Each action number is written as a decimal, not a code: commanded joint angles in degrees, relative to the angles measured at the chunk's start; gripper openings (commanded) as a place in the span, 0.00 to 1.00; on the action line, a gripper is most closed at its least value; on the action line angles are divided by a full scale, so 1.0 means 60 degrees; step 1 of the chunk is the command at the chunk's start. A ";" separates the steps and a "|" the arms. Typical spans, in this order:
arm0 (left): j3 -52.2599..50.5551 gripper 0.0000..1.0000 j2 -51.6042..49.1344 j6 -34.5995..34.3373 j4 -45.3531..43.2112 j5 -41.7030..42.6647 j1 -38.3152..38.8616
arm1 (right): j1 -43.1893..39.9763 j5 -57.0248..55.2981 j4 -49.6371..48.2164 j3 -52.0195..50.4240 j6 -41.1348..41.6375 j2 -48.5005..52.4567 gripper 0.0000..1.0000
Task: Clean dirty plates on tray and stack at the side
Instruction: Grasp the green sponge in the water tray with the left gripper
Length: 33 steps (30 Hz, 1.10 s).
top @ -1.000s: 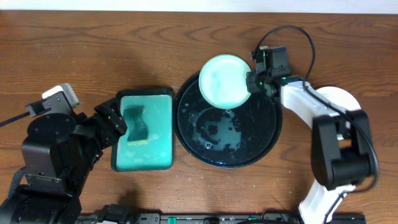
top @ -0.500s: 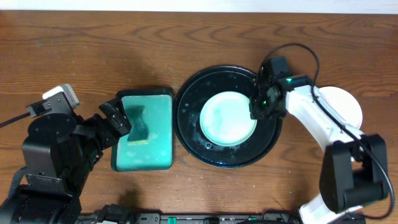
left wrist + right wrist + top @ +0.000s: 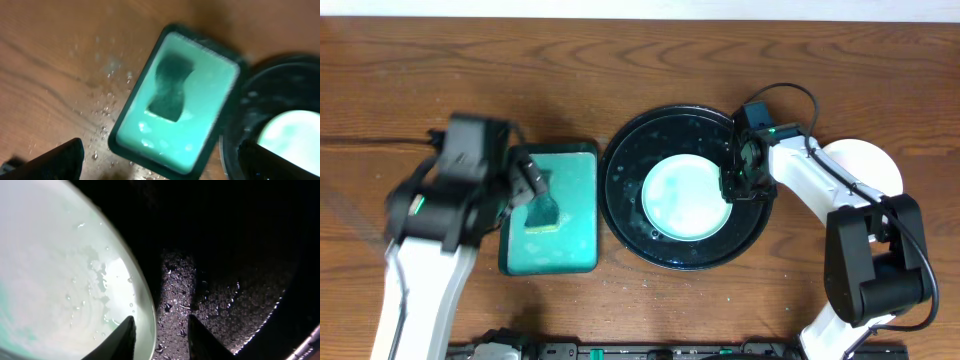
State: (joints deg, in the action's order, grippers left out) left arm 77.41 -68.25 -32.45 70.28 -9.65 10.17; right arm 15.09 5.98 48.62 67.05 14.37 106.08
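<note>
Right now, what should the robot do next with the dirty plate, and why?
Probably lower the left gripper onto the dark sponge and close on it. That gripper hangs open high over the sponge in the teal tray, and the plate lies flat in the black tray, smeared pale green. The right gripper sits at the plate's rim with its jaws apart.
</note>
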 commanded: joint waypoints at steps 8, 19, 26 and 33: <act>-0.0098 0.74 -0.4867 -0.0590 -0.0306 0.0754 -0.0947 | 0.0055 -0.0095 0.0025 0.0015 -0.0302 -0.0393 0.20; -0.0098 0.46 -0.7807 0.1406 -0.1712 0.2568 -0.1151 | 0.0055 -0.0091 -0.0004 0.0015 -0.0295 -0.0393 0.21; 0.0062 0.07 -0.7941 0.1413 -0.1738 0.2586 -0.1151 | 0.0044 -0.0197 0.0007 0.0015 -0.0244 -0.0393 0.21; 0.0739 0.07 -0.6572 0.1931 -0.0907 0.2605 -0.1147 | -0.0306 -0.1198 -0.0047 0.0015 0.0739 -0.0393 0.21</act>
State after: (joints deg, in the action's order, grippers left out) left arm 79.09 -113.89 -23.35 64.25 5.19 3.20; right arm 14.63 2.24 48.53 67.05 16.23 104.90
